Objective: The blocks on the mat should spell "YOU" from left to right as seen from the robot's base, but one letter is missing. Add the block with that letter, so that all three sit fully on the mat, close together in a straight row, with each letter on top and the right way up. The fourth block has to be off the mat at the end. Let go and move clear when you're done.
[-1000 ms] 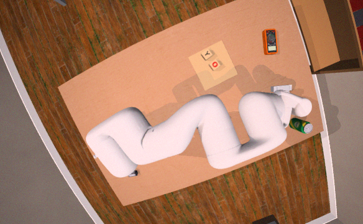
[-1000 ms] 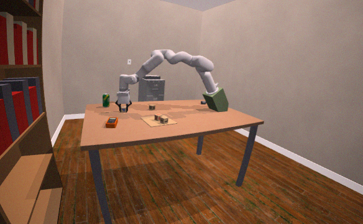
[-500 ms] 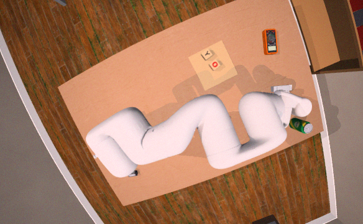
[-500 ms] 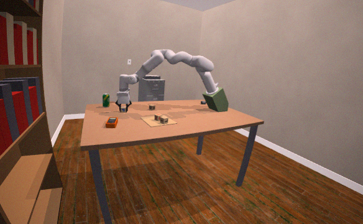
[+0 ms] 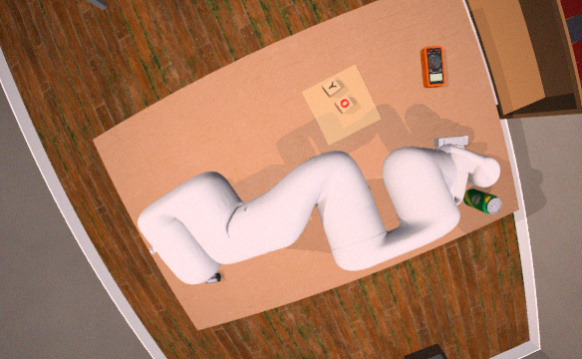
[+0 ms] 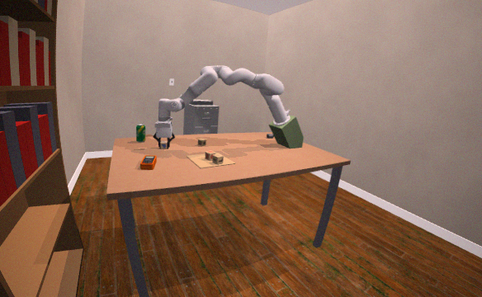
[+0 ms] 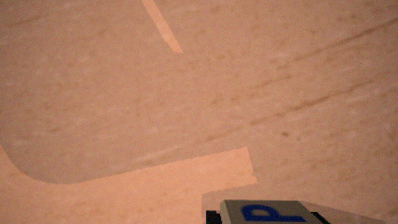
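- Table point(image 5: 181, 165): carries the mat point(image 5: 358, 117), with the arm arched over it and reaching well off to the mat's right, as counted from the base.
- Mat: holds only two blocks, the Y block point(image 5: 332, 88) and the O block point(image 5: 345, 105), close together near its far-left part; leaves the spot after the O open.
- Gripper point(image 6: 163, 144): hangs low over the table, well apart from the mat and near the green can point(image 6: 140, 133); jaws about half closed and clamped on a block.
- Held block point(image 7: 265, 214): shows a blue P on top, not the missing U, and is off the mat.
- Loose block point(image 6: 201, 142): sits on the table just beyond the mat; letter too small to read, probably the U.
- Step in hand: a grasp of the odd block, by the look of it.
- Next move calls for leaving the P off the mat, then fetching the loose block and setting it beside the O, letter up and in line.
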